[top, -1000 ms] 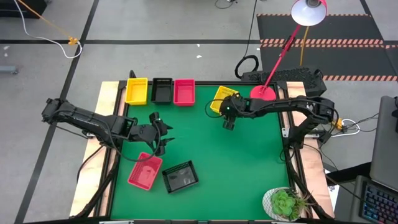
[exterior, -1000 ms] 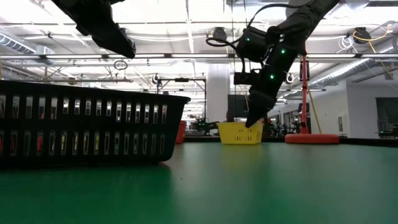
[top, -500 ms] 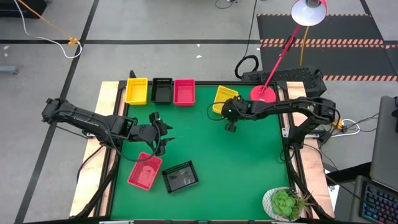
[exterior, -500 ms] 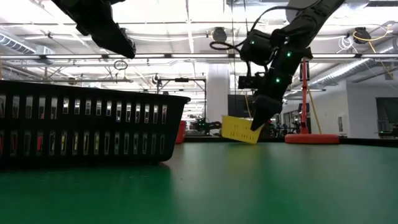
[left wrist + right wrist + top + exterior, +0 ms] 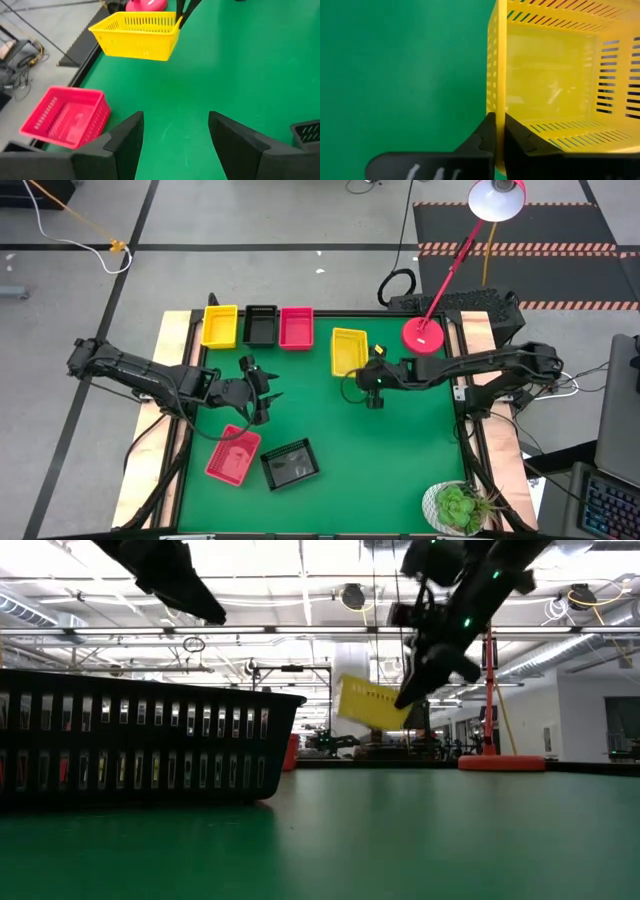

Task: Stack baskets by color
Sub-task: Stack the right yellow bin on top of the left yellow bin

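The right tool (image 5: 373, 382) is clamped on one wall of a yellow rectangular plastic basket with slotted walls (image 5: 349, 351). The right wrist view shows its two dark fingers (image 5: 490, 137) pinching that thin wall, one inside and one outside. In the low view the basket (image 5: 372, 703) hangs tilted, clear of the green bench (image 5: 400, 450); gripped by one wall only, it tips up away from the fingers.

Taking the round red lamp base (image 5: 422, 336) as landmark, the held basket is just to its left. Farther left, along the bench's far edge, three trays stand side by side: a pink-red slotted plastic basket (image 5: 296, 327) nearest the lamp base, a black one (image 5: 260, 324) next, a yellow one (image 5: 220, 325) farthest. Whether any of these is already a stack I cannot tell. That far yellow tray looks like the place for the carried one, and the lift serves to pass over the two between.

The left tool (image 5: 258, 392) hangs with fingers spread, gripping nothing, well to the lamp base's left and nearer the front. Beneath and in front of it lie a loose pink-red basket (image 5: 233, 456) and a loose black basket (image 5: 290, 464), skewed and not yet sorted.
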